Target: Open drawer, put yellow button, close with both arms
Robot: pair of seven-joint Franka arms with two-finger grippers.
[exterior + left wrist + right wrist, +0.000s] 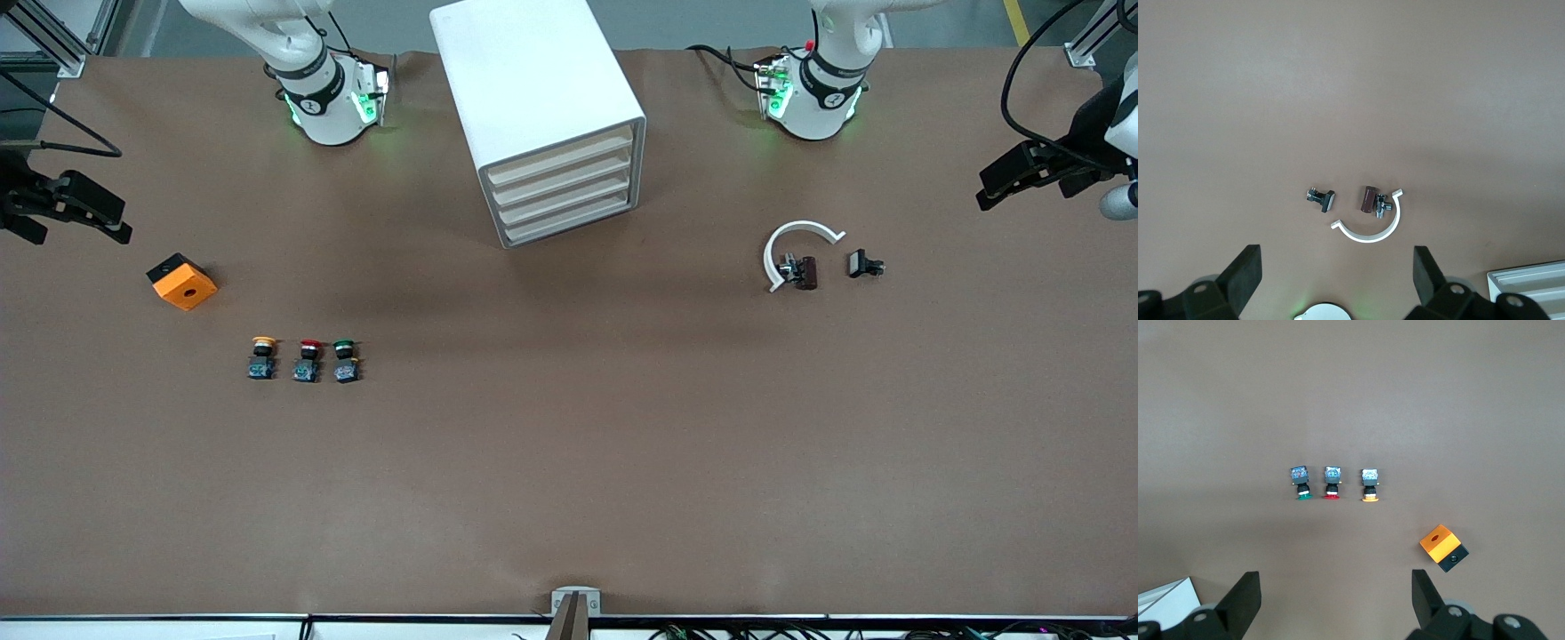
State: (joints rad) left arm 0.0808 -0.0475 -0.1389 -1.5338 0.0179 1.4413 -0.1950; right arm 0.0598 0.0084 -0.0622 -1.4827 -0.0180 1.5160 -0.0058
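Drawer shut; yellow button apart on bare table; both end effectors, left and right, released.

The brown tabletop lies bare across its whole stretch nearest the front camera, so a gripper could pass freely there. Obstacles: the white boxy cabinet between the two arm bases, with all four cream-fronted drawers flush. Toward the right arm's end sit the orange block and a tight row of three small push buttons, the yellow button outermost; toward the left arm's end lie a white curved clip and two small dark parts.
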